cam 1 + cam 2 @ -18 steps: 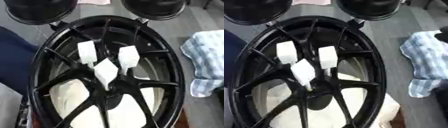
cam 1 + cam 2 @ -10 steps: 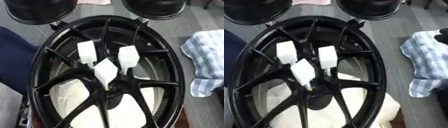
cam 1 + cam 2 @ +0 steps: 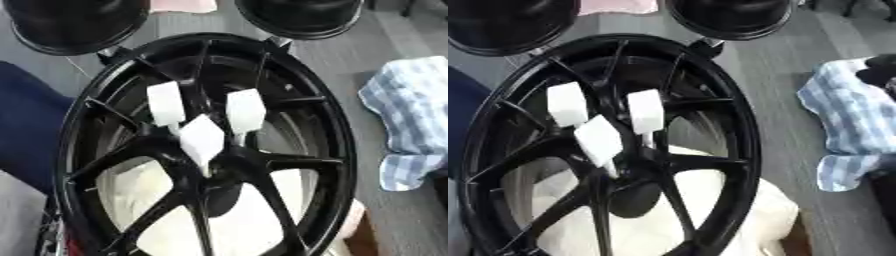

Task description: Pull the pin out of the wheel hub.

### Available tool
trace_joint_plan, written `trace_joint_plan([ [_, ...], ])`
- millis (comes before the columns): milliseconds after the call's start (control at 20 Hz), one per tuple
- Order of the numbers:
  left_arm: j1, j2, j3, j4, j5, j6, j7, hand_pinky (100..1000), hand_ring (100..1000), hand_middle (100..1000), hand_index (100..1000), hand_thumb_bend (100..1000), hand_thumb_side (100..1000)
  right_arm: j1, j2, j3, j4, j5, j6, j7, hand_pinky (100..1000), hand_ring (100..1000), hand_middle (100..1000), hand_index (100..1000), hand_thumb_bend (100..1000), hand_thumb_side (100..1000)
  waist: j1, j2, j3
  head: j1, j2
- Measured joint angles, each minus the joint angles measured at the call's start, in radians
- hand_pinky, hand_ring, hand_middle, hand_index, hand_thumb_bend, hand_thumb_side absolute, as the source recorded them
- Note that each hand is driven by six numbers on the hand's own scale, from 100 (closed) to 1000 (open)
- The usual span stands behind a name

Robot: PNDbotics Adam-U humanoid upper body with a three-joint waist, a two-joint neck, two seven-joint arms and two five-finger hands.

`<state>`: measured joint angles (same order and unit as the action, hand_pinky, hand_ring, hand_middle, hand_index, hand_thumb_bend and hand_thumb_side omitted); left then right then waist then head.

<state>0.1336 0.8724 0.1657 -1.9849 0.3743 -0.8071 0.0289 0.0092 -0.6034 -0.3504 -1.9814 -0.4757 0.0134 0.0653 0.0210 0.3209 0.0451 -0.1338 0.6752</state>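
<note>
Black alloy fills both views: the wheel [image 3: 337, 125] lies flat above a grey floor, spokes running in to the hub [image 3: 214, 167]. Three white pins with boxy heads stand in a tight cluster just above the hub's centre. The left pin [image 3: 165, 104] and the right pin [image 3: 246, 111] rise side by side with a spoke between them. The front pin [image 3: 202, 138] sits nearest the centre, its head turned like a diamond and its thin stem running down towards the hub.

Neither of your hands appears in either view, so you cannot tell from here whether the fingers are open or closed, nor how the arms are posed. No finger touches any pin. A dark shape [image 3: 878, 70] at the right eye view's edge, over the checked cloth [image 3: 411, 115], cannot be made out.

Compared with the pictures from under a second ago, nothing has shifted: all three pins stand where they stood, and the wheel lies as it did.

Through the lower spokes a white cloth [image 3: 737, 205] shows under the wheel. Two black round objects [image 3: 74, 22] [image 3: 302, 15] sit beyond the far rim, and a dark blue mass [image 3: 26, 130] lies to the left.
</note>
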Motion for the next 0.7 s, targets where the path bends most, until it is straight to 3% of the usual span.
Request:
trace_joint_plan([
  [200, -0.053, 0.154, 0.035, -0.001, -0.056, 0.014, -0.069, 854, 730, 753, 826, 100, 428, 0.018, -0.001, -0.003, 0.0, 0.008, -0.001, -0.005, 848, 698, 646, 563, 166, 369, 0.01, -0.01, 0.003, -0.01, 0.009],
  [400, -0.132, 0.28, 0.033, -0.001, -0.146, 0.02, -0.115, 858, 744, 748, 830, 100, 375, 0.029, -0.003, -0.006, 0.0, 0.015, 0.0, -0.008, 848, 698, 646, 563, 163, 371, 0.021, -0.025, -0.003, -0.019, 0.02],
  [700, -0.266, 0.406, -0.036, -0.007, -0.232, 0.013, -0.159, 860, 759, 750, 832, 100, 384, 0.035, -0.01, -0.006, 0.0, 0.024, 0.001, -0.006, 848, 698, 646, 563, 163, 371, 0.039, -0.033, -0.026, -0.019, 0.037],
])
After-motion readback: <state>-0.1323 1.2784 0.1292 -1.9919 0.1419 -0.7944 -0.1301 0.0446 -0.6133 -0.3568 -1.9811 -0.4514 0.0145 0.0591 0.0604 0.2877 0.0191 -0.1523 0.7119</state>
